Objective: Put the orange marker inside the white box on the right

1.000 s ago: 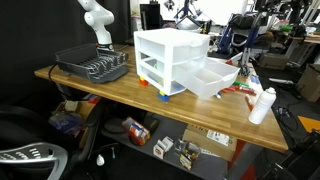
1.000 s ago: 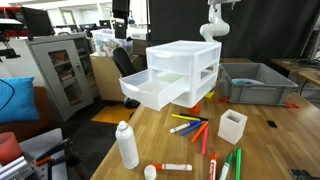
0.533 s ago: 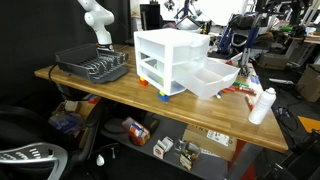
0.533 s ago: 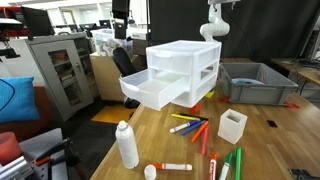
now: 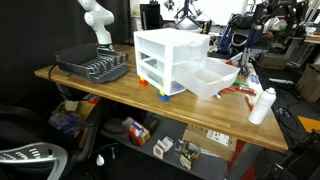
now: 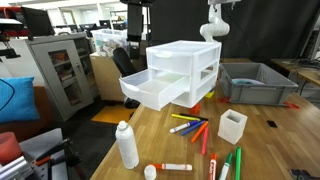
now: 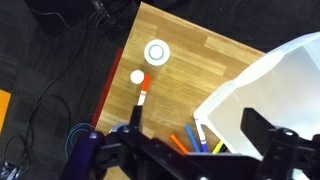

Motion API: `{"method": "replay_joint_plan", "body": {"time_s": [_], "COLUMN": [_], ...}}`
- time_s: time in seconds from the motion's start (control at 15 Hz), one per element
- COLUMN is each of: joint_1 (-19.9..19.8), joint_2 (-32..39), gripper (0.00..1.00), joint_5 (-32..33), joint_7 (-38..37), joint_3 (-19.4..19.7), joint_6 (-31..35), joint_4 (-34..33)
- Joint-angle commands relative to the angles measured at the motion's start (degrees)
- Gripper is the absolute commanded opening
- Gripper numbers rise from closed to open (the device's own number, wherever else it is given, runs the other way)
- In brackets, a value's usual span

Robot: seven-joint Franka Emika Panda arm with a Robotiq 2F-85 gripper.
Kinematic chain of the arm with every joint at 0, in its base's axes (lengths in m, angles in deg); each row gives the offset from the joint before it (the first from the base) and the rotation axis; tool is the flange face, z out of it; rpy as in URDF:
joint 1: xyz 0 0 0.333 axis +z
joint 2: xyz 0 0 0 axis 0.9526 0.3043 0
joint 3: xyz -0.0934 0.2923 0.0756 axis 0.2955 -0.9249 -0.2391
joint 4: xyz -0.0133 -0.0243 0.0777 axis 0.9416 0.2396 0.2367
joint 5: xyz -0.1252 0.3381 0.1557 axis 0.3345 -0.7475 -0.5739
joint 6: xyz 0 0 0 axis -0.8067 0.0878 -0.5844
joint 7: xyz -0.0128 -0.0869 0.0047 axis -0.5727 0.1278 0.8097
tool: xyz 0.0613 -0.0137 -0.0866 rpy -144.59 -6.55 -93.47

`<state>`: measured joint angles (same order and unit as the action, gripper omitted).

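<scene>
Orange marker (image 7: 179, 143), crowded by neighbouring markers (image 7: 196, 146) near table (image 7: 195, 60) edge; gripper (image 7: 190, 165) wide apart, empty. Risk: pinching wrong marker.

Orange marker (image 6: 191, 128): slim, short stick lying flat on the wooden tabletop (image 6: 265, 150) among other loose markers (image 6: 205, 138), outside the box. In the wrist view it (image 7: 180, 143) lies slanted, near the box's corner. White box (image 6: 150, 92): translucent, low, wide, rimmed, with sloping walls; it stands upright with its top open.
</scene>
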<state>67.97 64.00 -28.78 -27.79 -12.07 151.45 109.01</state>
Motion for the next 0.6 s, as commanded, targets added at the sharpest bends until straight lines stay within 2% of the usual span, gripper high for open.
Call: {"method": "replay_joint_plan", "body": {"time_s": [0.0,0.33,0.4,0.47,0.53], "joint_1": [-1.1,-2.3,-2.6,-2.8,-2.5], "joint_2": [3.0,8.8,10.2,11.5,10.2], "gripper": [1.00,1.00,1.00,1.00,1.00], "joint_5": [-2.7,-5.2,-6.1,-8.7,-5.2], "joint_7": [2.6,6.5,8.3,13.8,8.0], "joint_3": [1.8,4.9,5.4,6.1,5.4], "joint_6": [7.0,13.5,13.8,13.4,12.4], "joint_4": [3.0,5.7,5.6,5.6,5.5]}}
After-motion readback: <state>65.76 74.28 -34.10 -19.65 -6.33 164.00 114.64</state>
